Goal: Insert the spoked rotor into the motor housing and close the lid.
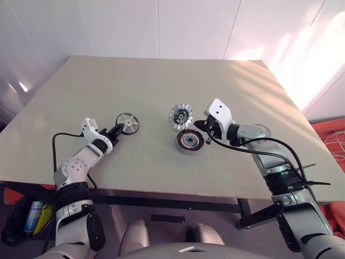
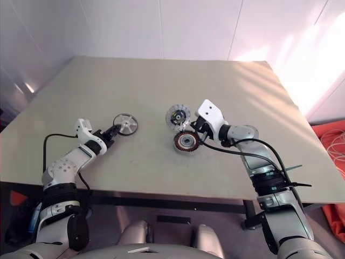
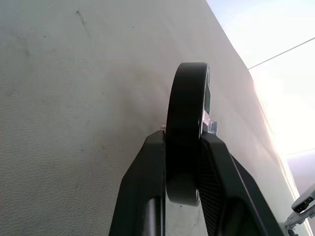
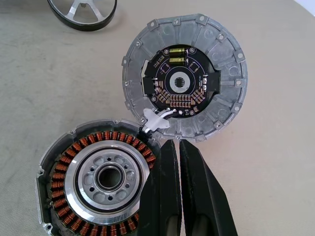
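Grip status: the left gripper (image 1: 117, 130) is clamped on the spoked rotor (image 1: 128, 123), the spoked wheel with a dark rim. One finger (image 3: 147, 172) bears on each face of the rim near its edge. The rotor is at the left of the table (image 1: 161, 81), well apart from the motor housing (image 4: 106, 179). The right gripper (image 4: 174, 142) has its fingers pressed together and holds nothing. Its tips are just beside the housing's rim, near the small white connector that joins the housing to the lid (image 4: 184, 76). The lid, a segmented grey cover with a circuit board at its centre, lies open, face up and touching the housing.

Step in hand, as judged: carry the rotor across and seat it over the housing's pale metal centre.

Hazards:
- Slip or rotation. The bite covers only a short part of the rim, so the rotor may pivot between the fingers during the lift.
- Cocked entry. A tilted rotor may catch on the copper windings and jam.
- Housing shift. The right gripper only stands beside the housing, so insertion force may push it sideways.
- Connector strain. Any shift pulls on the connector.
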{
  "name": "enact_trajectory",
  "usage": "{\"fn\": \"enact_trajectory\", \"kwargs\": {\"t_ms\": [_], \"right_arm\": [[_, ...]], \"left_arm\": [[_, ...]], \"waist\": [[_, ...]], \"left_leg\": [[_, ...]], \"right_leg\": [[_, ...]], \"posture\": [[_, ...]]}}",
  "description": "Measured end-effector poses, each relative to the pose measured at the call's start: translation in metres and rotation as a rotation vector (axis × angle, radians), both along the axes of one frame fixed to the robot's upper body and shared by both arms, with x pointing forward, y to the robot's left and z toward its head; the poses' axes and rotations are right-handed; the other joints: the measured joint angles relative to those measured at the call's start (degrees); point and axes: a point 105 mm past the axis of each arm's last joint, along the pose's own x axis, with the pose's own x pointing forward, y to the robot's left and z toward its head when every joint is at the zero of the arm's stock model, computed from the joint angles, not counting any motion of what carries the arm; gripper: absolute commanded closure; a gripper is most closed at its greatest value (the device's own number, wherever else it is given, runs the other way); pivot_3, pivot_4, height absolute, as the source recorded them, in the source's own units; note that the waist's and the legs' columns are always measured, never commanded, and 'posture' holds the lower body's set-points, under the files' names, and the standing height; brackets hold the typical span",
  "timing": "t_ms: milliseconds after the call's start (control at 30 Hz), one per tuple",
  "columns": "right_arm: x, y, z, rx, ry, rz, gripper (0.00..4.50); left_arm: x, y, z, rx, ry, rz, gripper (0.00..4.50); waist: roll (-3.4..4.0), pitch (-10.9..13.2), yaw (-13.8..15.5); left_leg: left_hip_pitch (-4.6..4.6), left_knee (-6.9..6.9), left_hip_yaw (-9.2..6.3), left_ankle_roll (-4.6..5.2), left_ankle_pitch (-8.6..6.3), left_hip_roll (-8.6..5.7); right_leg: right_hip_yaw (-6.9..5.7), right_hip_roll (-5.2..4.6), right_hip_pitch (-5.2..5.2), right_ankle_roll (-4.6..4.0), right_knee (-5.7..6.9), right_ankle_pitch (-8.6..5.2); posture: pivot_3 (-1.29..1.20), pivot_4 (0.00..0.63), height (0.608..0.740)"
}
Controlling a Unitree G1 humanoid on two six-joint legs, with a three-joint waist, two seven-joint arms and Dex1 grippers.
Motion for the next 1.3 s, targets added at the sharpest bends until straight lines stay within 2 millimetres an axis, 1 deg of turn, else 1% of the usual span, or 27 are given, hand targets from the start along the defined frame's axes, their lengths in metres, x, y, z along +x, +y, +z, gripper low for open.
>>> {"fn": "enact_trajectory", "kwargs": {"t_ms": [467, 567, 1000, 1100, 1233, 1300], "right_arm": [[0.0, -0.001, 0.0, -0.002, -0.001, -0.003, 4.4], [0.0, -0.001, 0.0, -0.002, -0.001, -0.003, 4.4], [0.0, -0.001, 0.0, -0.004, -0.001, -0.003, 4.4], [0.0, -0.001, 0.0, -0.005, 0.0, -0.001, 4.4], [-0.001, -0.004, 0.0, -0.014, 0.004, 0.003, 4.4], [-0.002, -0.005, -0.002, -0.021, 0.012, 0.01, 4.4]], "left_arm": [[-0.002, -0.005, 0.005, -0.03, -0.02, -0.028, 3.49], [-0.002, -0.006, 0.005, -0.033, -0.023, -0.032, 4.05], [-0.005, -0.01, 0.006, -0.025, -0.027, -0.055, 4.06], [-0.008, -0.015, 0.007, -0.049, -0.021, -0.084, 4.06], [-0.014, -0.023, 0.015, -0.114, -0.037, -0.143, 4.06], [-0.017, -0.025, 0.025, -0.159, -0.067, -0.168, 4.06]], "waist": [[-0.02, 0.0, 0.0], [-0.03, 0.0, 0.0], [-0.05, 0.0, 0.0], [-0.05, 0.0, 0.0], [-0.07, 0.0, 0.0], [-0.07, 0.1, 0.0]], "left_leg": [[0.0, 0.0, 0.0, 0.0, 0.0, 0.0], [0.0, 0.0, 0.0, 0.0, 0.0, 0.0], [0.0, 0.0, 0.0, 0.0, 0.0, 0.0], [-0.01, 0.0, 0.0, 0.0, 0.0, 0.0], [-0.01, 0.0, 0.0, 0.0, 0.0, 0.0], [-0.01, 0.0, 0.0, 0.0, 0.0, 0.0]], "right_leg": [[0.0, 0.0, 0.0, 0.0, 0.0, 0.0], [0.0, 0.0, 0.0, 0.0, -0.01, 0.0], [-0.01, 0.0, 0.0, 0.0, -0.01, 0.0], [-0.01, 0.0, 0.0, 0.0, -0.01, 0.0], [-0.01, 0.0, 0.0, 0.0, -0.01, 0.0], [-0.01, 0.0, 0.0, 0.0, -0.01, 0.0]], "posture": [[0.0, 0.0, 0.74], [0.0, 0.0, 0.74], [0.0, 0.0, 0.74], [0.0, 0.0, 0.74], [0.0, 0.0, 0.74], [0.0, 0.0, 0.74]]}}
